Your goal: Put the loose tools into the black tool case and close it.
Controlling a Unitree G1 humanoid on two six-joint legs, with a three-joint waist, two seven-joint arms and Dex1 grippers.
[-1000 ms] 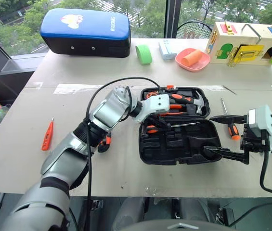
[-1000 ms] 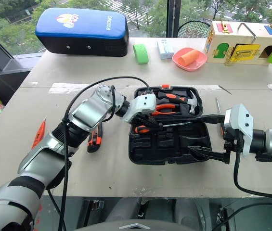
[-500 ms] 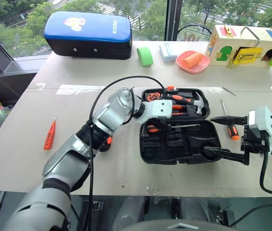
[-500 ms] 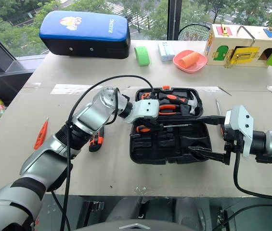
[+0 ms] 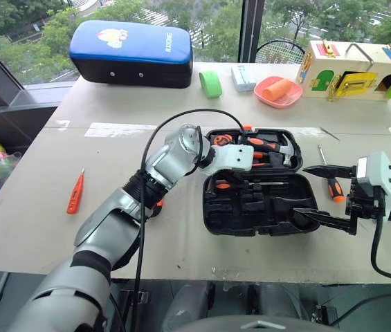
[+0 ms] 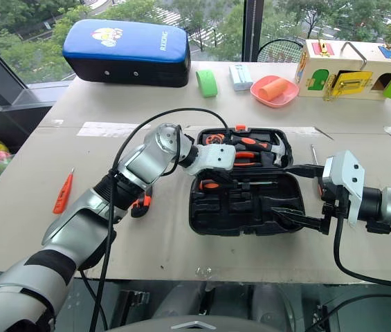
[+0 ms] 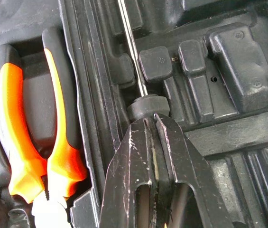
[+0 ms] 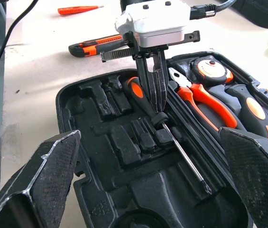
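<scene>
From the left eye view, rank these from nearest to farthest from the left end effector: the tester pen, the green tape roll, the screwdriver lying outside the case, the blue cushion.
From the left end effector, shut, empty, against a screwdriver inside the black tool case:
1. Screwdriver outside the case, on the table to its right.
2. Green tape roll, toward the table's far edge.
3. Tester pen, far left on the table.
4. Blue cushion, far left corner.

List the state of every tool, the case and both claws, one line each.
Black hard-plastic tool case: open.
Thin black-orange screwdriver: lying in case, not gripped.
Left claw: shut, empty, against screwdriver.
Right claw: open.
Orange tester pen: loose on table.
Second screwdriver: loose beside case.
</scene>
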